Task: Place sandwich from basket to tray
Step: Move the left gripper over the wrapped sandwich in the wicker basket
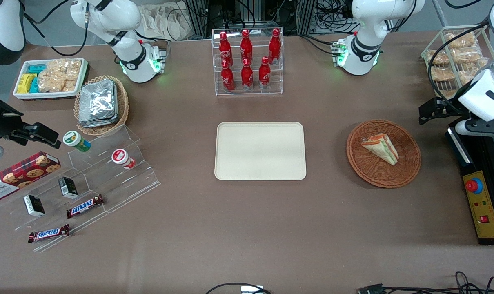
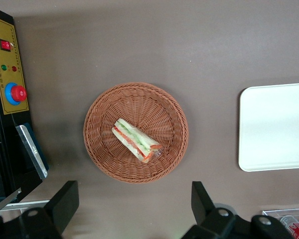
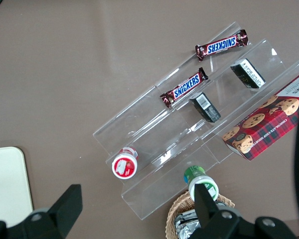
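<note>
Sandwich (image 1: 380,148) lay in the basket (image 1: 406,171), on its side, untouched, with the tray (image 1: 260,171) bare and well apart from the basket toward the parked arm's end of the table. The gripper (image 2: 132,206) hung high above the basket with its fingers (image 2: 65,201) spread wide and nothing between them. By my judgement the reach had barely begun: the next move called for a descent over the basket and a close across the wedge's bread faces. The fingertips showed fully in the wrist view.
</note>
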You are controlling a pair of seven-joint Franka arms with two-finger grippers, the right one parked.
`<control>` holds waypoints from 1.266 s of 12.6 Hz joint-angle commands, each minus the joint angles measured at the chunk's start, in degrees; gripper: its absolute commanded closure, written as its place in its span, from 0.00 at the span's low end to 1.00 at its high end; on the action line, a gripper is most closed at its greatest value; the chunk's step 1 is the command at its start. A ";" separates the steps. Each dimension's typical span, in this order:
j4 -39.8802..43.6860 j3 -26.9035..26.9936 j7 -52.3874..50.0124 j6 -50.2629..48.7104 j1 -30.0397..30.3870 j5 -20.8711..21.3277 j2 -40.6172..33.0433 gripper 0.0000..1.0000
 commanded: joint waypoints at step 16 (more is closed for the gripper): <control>-36.29 1.65 -13.08 26.33 0.85 0.21 -13.23 0.00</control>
